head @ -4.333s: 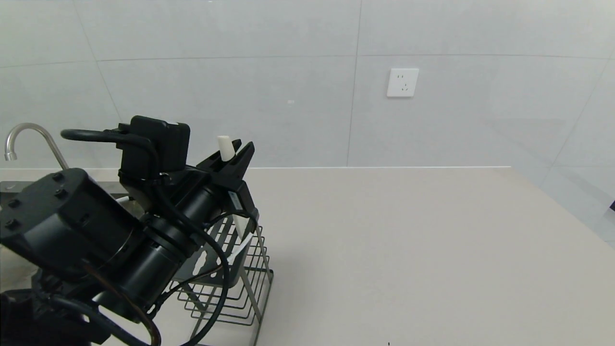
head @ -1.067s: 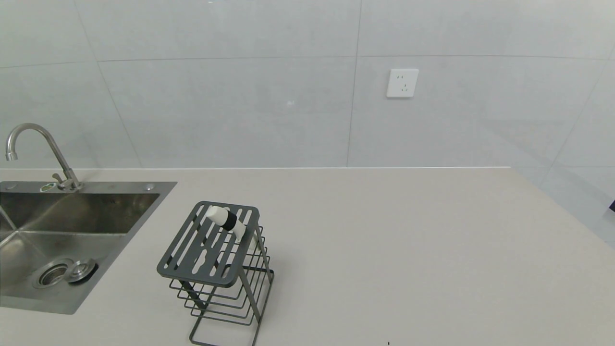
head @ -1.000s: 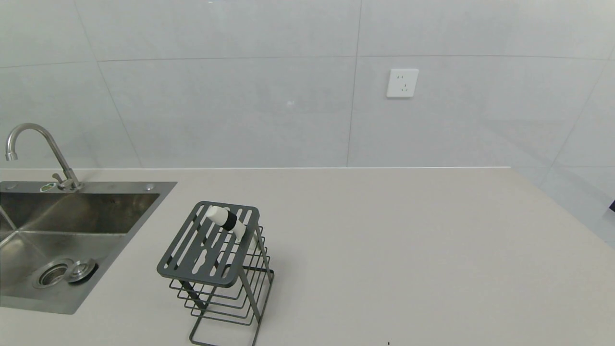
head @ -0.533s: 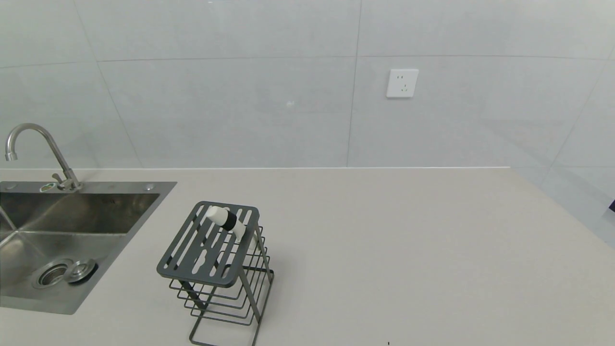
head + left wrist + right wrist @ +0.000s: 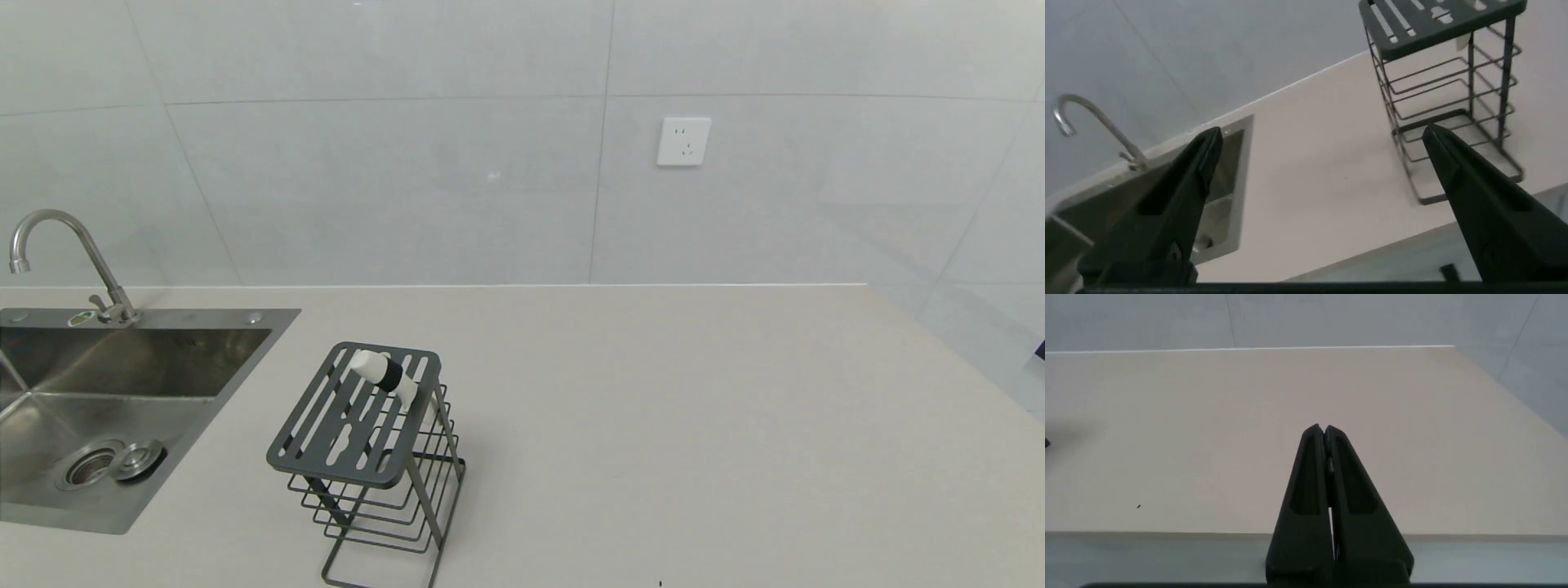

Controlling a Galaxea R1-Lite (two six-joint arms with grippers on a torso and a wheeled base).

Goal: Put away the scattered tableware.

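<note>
A dark wire rack (image 5: 343,420) with a slotted top stands on the counter right of the sink. A white-handled knife (image 5: 374,368) with a black band sticks out of a slot at the rack's far edge, tilted. My left gripper (image 5: 1323,135) is open and holds nothing. It hovers near the counter's front edge, and the rack (image 5: 1445,90) stands beyond its fingers. My right gripper (image 5: 1324,434) is shut with nothing in it, held well above the counter's front edge.
A steel sink (image 5: 98,384) with a curved faucet (image 5: 57,245) is set into the counter at the left. A tiled wall with a white socket (image 5: 684,140) stands behind. The beige counter (image 5: 694,408) stretches to the right.
About four seconds ago my left arm was above the rack, shut on the knife. The arm has since left the head view and the knife stays in the rack. The last second shows no motion.
</note>
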